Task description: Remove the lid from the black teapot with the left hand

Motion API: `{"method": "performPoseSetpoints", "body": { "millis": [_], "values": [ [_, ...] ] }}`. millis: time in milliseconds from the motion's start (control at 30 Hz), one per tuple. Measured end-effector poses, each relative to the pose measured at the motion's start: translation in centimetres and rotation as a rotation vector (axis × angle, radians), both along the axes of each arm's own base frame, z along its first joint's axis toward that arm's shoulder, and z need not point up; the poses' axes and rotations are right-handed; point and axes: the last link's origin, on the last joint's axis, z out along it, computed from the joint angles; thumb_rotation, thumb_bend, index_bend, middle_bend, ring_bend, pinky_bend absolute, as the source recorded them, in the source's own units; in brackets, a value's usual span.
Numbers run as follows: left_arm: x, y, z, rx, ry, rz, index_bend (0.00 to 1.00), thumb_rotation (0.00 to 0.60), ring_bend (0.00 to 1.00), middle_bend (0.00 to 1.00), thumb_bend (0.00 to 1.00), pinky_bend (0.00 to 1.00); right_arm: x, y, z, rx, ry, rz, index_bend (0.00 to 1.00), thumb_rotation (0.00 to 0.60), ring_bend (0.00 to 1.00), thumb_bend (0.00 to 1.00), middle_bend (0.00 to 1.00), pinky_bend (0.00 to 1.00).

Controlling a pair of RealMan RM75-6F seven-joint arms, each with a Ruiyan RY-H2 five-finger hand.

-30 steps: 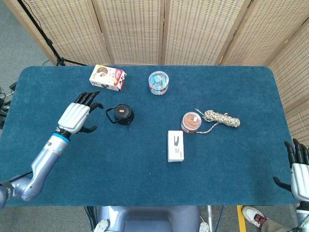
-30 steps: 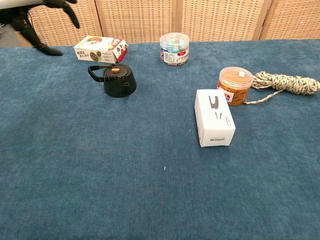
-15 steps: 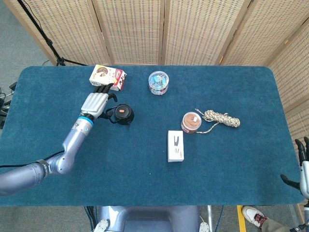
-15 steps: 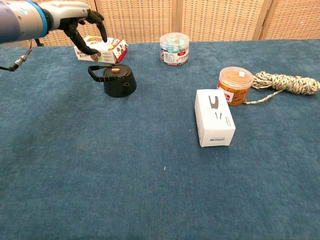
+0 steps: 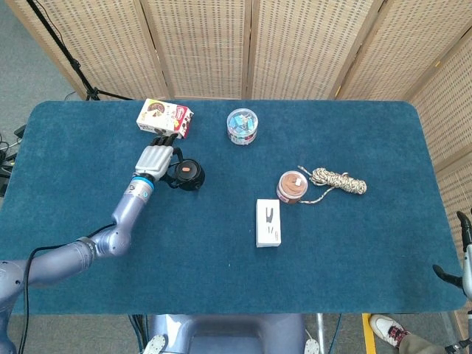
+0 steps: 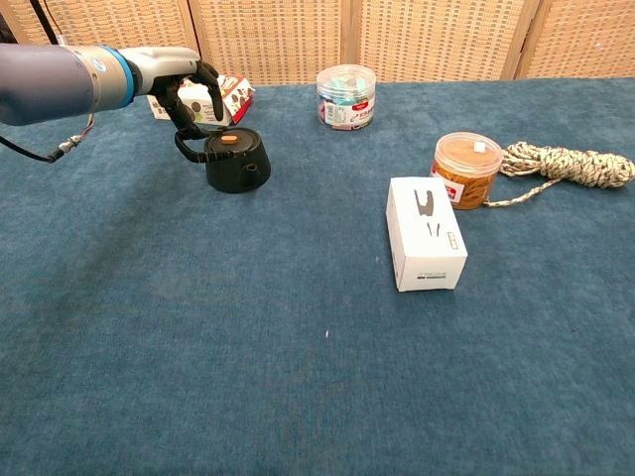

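1. The teapot (image 5: pixel 189 175) is a small, squat black thing with a loop handle sticking out toward the table's left edge. It sits on the blue table (image 5: pixel 221 273) in the far-left part, just in front of the snack box (image 5: pixel 164 118).
2. Its lid (image 6: pixel 229 141) is still on, black with a little orange knob in the middle.
3. The left hand (image 6: pixel 186 87) hangs right over the teapot's handle side, dark fingers (image 6: pixel 183 107) curled downward. It isn't holding anything as far as I can see, though I can't tell if a fingertip touches the handle.
4. The right hand (image 5: pixel 464 265) barely pokes in at the near-right corner of the table, but it's plainly open.
5. Other stuff on the table: a clear tub (image 5: pixel 242 126) near the far edge, an orange jar (image 5: pixel 293 186) next to a coil of rope (image 5: pixel 338 179), and a white box (image 5: pixel 268 222) around the middle.
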Motion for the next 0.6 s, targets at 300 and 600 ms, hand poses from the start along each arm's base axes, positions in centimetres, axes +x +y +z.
{"method": "performPoseSetpoints", "body": {
  "millis": [300, 600],
  "values": [
    [0.1, 0.5, -1.4, -0.012, -0.006, 0.015, 0.44, 0.6, 0.0, 0.0, 0.35, 0.0, -0.2, -0.1, 0.1, 0.001, -0.002, -0.01, 0.0, 0.6, 0.0, 0.0, 0.0, 0.0],
    [0.2, 0.9, -2.6, -0.021, 0.002, 0.019, 0.44, 0.6, 0.0, 0.0, 0.35, 0.0, -0.3, -0.1, 0.2, -0.003, -0.006, -0.009, 0.0, 0.6, 0.0, 0.0, 0.0, 0.0]
  ]
}}
